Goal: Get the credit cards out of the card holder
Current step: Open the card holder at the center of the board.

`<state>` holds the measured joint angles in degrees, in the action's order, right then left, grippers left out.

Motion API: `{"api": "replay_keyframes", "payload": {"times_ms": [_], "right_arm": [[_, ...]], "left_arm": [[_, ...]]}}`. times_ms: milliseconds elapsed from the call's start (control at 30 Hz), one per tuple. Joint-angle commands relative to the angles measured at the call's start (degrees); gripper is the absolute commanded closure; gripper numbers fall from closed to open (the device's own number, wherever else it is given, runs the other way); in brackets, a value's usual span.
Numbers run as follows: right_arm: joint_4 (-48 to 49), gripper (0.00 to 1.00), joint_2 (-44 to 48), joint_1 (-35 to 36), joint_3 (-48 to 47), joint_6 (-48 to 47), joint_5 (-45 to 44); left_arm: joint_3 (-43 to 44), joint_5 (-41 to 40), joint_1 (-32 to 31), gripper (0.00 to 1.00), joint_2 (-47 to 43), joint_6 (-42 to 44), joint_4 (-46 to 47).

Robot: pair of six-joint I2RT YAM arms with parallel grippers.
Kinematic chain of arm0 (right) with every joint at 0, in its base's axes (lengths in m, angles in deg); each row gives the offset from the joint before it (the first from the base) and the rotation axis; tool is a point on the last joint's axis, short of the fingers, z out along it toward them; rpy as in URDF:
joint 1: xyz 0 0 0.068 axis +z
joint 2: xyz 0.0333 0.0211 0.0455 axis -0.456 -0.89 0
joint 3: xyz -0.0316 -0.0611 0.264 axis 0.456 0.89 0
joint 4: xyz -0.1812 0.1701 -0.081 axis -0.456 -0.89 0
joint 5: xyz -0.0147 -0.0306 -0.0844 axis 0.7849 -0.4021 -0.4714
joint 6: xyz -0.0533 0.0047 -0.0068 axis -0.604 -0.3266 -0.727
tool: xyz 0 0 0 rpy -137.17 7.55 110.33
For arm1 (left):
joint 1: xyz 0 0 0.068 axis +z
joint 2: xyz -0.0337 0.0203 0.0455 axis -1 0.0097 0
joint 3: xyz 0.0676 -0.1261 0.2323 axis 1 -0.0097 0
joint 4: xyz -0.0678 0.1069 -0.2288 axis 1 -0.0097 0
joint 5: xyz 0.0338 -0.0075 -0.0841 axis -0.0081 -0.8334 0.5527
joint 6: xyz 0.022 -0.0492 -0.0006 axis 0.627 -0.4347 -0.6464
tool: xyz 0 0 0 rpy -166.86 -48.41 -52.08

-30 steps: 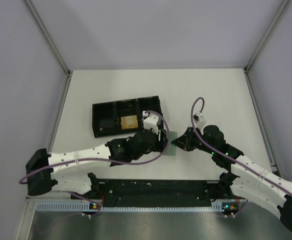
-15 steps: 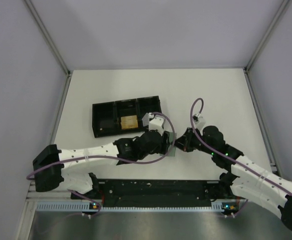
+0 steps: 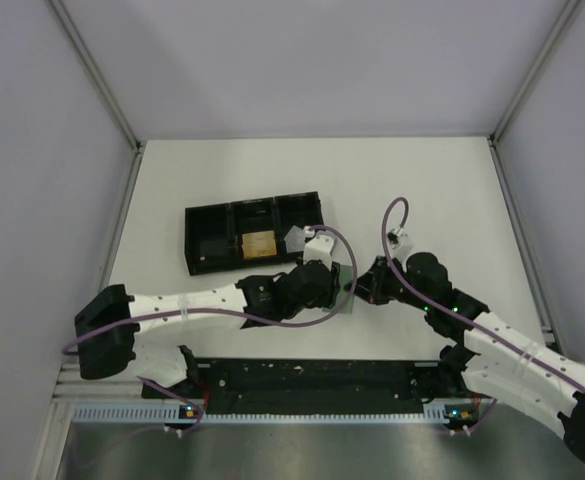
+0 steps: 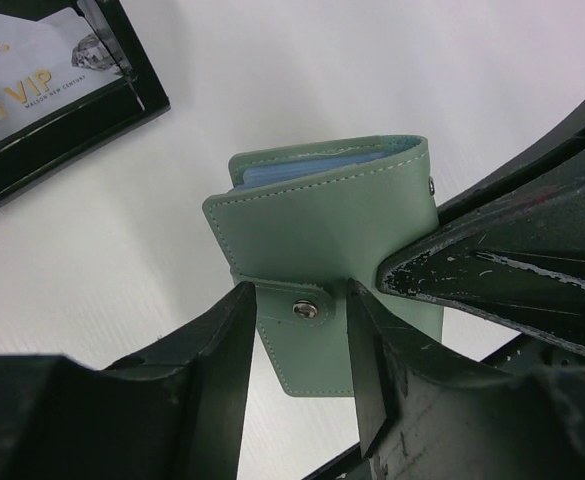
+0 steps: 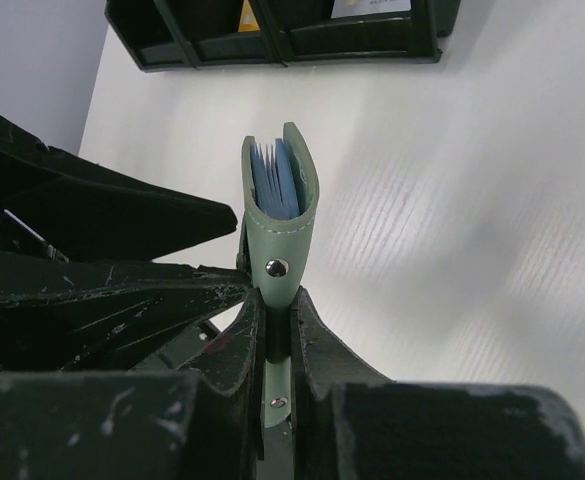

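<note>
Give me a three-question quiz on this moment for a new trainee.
1. True or false: the card holder lies flat, spread open.
2. What sits between the left arm's jaws? A the holder's snap tab; B a pen; C nothing.
3. Which compartment of the black tray holds the gold card?
Key: 1 false, it is folded and clamped in the right arm's jaws; 2 A; 3 the middle one.

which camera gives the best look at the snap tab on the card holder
Left wrist: the snap tab of the card holder faces the lens, between the fingers of the left gripper. Right wrist sees the holder edge-on, pinched in the right gripper. Top external shows only a small green sliver.
</note>
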<state>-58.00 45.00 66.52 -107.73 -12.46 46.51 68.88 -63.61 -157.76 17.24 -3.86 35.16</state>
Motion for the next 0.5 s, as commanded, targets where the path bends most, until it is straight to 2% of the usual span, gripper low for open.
{"api": "replay_keyframes", "payload": {"times_ms": [0,233,300,433,467], "right_arm": [[2.42,1.00,1.53,1.12,-3.62,-0.45,0.62],[2.07,1.00,1.62,1.12,-3.98,-0.54,0.45],[1.89,1.00,1.62,1.12,-3.98,-0.71,0.36],[1.63,1.00,1.62,1.21,-4.06,-0.80,0.10],[1.37,1.00,1.62,1.12,-4.06,-0.80,0.01]], "left_arm": [[2.04,-1.28,-0.24,0.56,1.81,-0.27,-1.79],[3.71,-2.78,-0.24,0.60,3.31,-0.44,-5.48],[3.80,-2.78,-0.24,0.68,3.48,-0.44,-5.75],[4.32,-4.70,-0.24,1.00,3.74,-1.85,-7.94],[4.85,-5.67,-0.24,1.00,3.92,-2.37,-9.08]]}}
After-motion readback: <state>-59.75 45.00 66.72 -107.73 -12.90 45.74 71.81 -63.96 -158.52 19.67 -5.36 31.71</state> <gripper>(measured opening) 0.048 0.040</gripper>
